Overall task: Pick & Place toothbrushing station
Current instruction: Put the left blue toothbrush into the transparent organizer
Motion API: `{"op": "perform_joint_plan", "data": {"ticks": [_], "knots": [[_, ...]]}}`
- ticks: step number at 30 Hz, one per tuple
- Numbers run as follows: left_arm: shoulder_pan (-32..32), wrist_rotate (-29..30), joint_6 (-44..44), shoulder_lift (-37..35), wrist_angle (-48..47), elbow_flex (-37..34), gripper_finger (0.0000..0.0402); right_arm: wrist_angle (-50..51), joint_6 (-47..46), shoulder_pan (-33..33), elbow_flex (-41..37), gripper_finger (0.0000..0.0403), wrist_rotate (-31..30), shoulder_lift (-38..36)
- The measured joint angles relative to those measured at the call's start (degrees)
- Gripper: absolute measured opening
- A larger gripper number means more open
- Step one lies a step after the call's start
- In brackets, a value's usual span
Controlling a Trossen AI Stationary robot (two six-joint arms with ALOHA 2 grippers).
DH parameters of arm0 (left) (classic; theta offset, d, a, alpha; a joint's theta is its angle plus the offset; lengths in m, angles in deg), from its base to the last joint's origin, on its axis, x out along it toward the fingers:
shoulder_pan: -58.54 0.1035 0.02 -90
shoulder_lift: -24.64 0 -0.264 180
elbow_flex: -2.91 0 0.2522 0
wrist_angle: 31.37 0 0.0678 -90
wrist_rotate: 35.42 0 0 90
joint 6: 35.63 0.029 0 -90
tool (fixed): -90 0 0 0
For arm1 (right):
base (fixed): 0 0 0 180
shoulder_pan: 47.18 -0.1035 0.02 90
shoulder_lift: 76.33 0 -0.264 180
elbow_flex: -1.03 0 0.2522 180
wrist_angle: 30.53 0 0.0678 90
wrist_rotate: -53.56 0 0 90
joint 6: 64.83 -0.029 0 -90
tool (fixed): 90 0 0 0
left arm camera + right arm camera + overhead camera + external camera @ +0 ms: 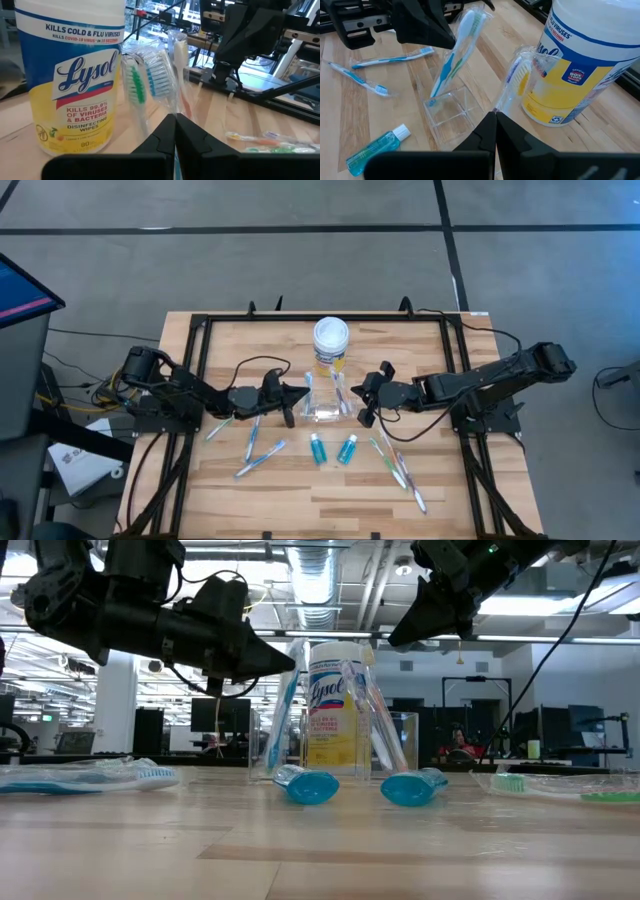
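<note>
between both shut, empty jaws, the clear plastic cup (pixel 326 405) holds upright wrapped toothbrushes (pixel 454 55).

Clear square plastic cup (pixel 325 406) at centre of the wooden table (pixel 429 520), wrapped toothbrushes (pixel 454 55) standing in it; white-lidded yellow wipes jar (pixel 331 341) just behind; two small teal tubes (pixel 333 449) lying in front.

Overhead, table-level, two close wrist views — all share toothbrushes.
</note>
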Motion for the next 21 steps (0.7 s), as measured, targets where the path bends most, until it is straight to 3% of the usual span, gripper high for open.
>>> {"op": "perform_joint_plan", "data": {"ticks": [14, 21], "knots": [[-0.8, -0.2, -3.0, 0.0, -3.6, 0.0, 0.0009, 0.0, 0.0, 0.0, 0.0, 0.0000, 0.0, 0.0], [-0.8, -0.5, -2.9, 0.0, -4.0, 0.0, 0.0044, 0.0, 0.0, 0.0, 0.0, 0.0000, 0.0, 0.0]]}}
